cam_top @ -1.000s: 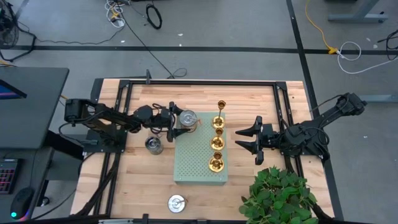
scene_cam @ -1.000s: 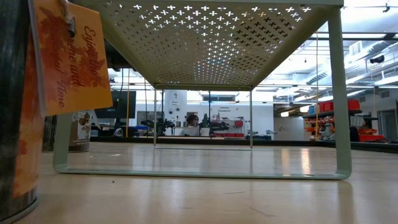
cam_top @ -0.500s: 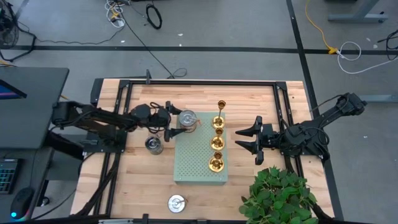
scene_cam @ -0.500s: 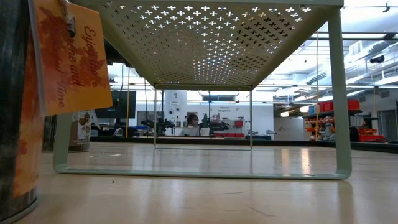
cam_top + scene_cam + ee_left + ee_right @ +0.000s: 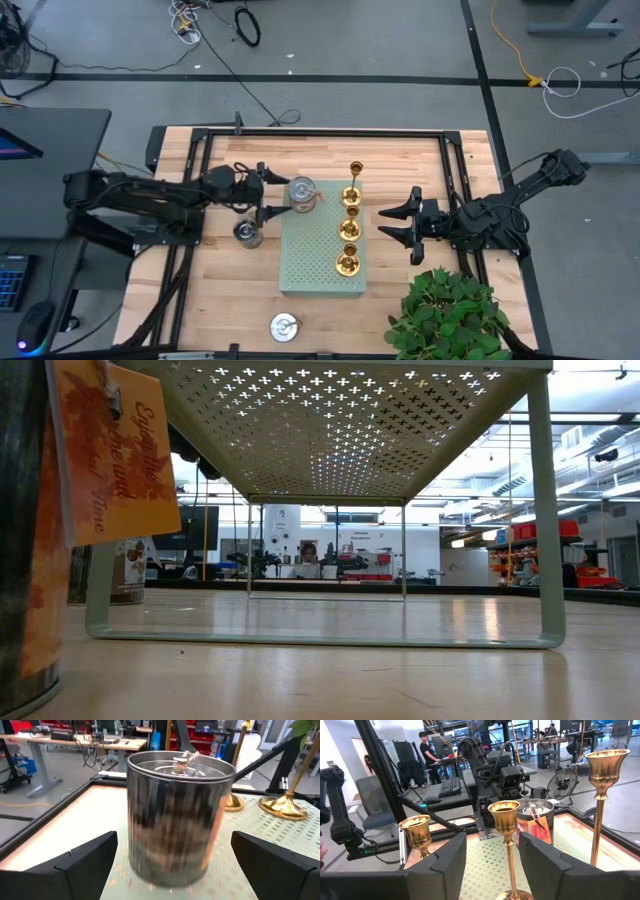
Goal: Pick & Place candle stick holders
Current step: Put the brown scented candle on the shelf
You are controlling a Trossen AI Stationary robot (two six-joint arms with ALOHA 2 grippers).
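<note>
While my left pincer [image 5: 268, 199] stands wide open just beside the silver holder [image 5: 301, 190] at the far left corner of the pale green board [image 5: 305, 265], the tin sits on the board between the two spread fingers [image 5: 75, 865] but clear of both, w/ nothing gripped. Judged step: release just made or grasp about to be made; I cannot tell which. Either way the safe move is straight along the arm's own line, level, fingers kept spread, since a sideways swing could clip the wall and skid the tin on the perforated sheet. Right pincer [image 5: 402, 226] waits over bare desk [image 5: 420, 160] right of the board, half open, empty, facing the gold row. Gold holders: tall slender one [image 5: 353, 182] at the far end, then two shorter cups [image 5: 349, 236] in line toward the near edge, all upright on the board; right wrist view shows flared cups, thin stems, round bases, polished brass, i.e. top-heavy and easy to tip. Silver ones are squat cylinders, dull-bright metal, smooth walls, w/ a small knob and an orange tag on the one by the fingers; slippery, so pads should meet the wall square and at mid height. Second silver holder [image 5: 247, 233] stands on the desk just left of the board; third [image 5: 284, 326] lies well apart near the desk's front edge. Board: thin sheet, cross-shaped cut-outs, raised on slim legs. Leafy plant [image 5: 448, 318] crowds the near right corner.
</note>
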